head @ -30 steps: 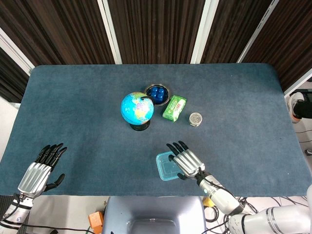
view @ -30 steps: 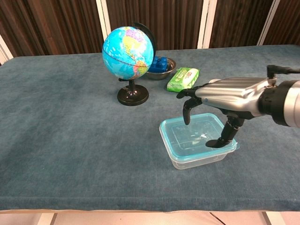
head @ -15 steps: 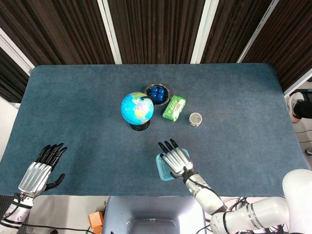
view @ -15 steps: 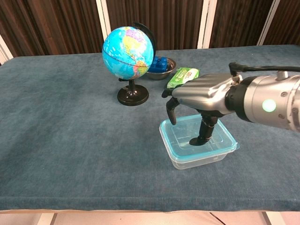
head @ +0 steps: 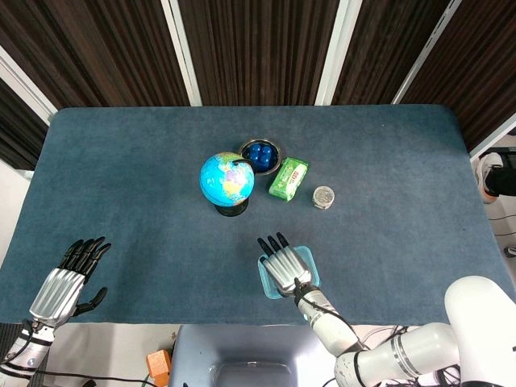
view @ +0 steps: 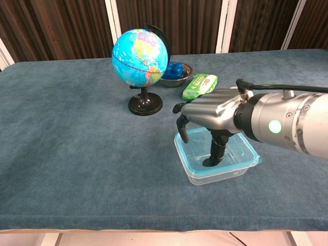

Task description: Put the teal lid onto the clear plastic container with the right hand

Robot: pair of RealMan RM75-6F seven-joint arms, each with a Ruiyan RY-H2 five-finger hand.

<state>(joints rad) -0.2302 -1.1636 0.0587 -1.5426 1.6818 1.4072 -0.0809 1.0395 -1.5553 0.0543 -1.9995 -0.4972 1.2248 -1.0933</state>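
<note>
Over the teal lid [view: 241, 160], right robot hand [view: 205, 115] spread, hiding its middle.

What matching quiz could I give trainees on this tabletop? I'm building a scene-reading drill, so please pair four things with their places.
Things:
1. globe
2. metal bowl
3. green packet
4. right hand

Places:
A. over the lidded container
B. between the bowl and a small round tin
C. upright on a black stand
D. behind the globe, holding blue pieces

Pairs: 1-C, 2-D, 3-B, 4-A
</note>
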